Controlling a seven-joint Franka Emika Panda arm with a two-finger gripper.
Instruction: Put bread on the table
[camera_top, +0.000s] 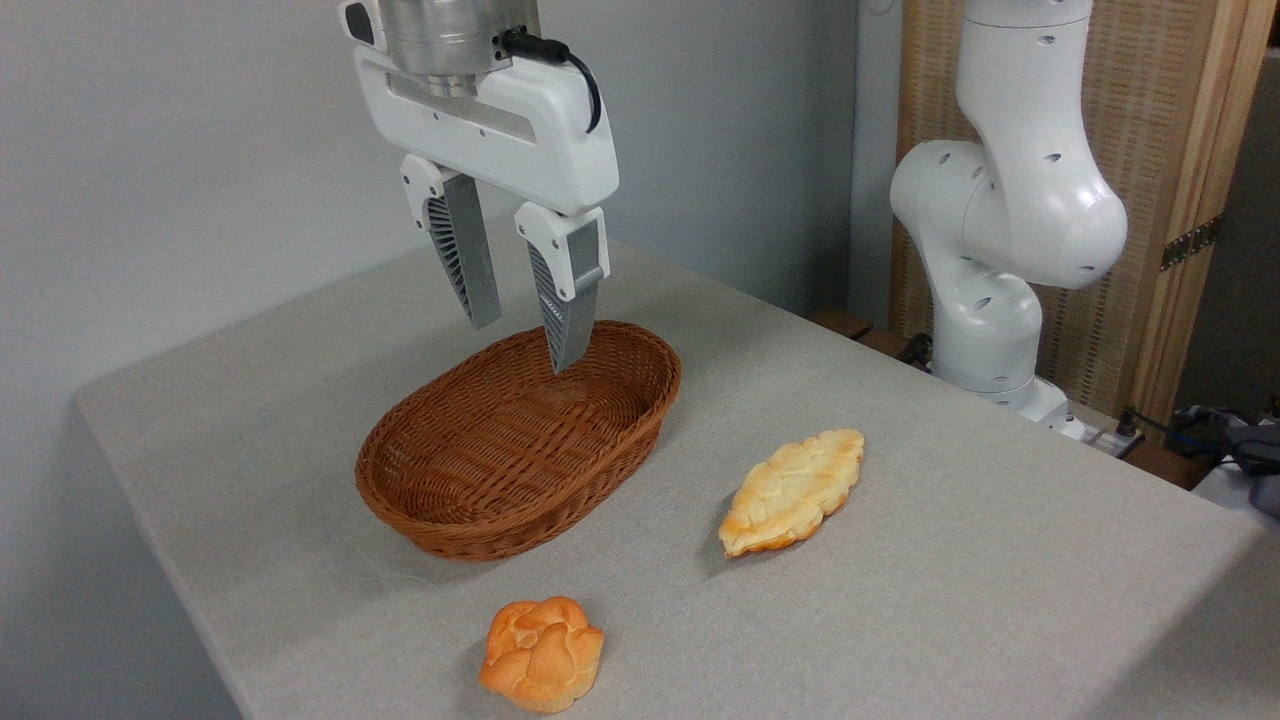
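open basket beside bread (792, 490)

Bright, even, diffuse light fills the scene, seemingly from overhead. Short soft shadows fall toward seven o'clock beside the bread (792, 489) and bun (542, 653) on the table (1000, 560). Mild glare marks the white arm (1010, 200). Focus is sharp throughout, with no visible edge distortion.

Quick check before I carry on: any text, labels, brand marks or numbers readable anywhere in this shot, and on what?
None readable. The gripper, the arm, the basket, the bread, the bun and the table show no words, numbers or signs from this camera.
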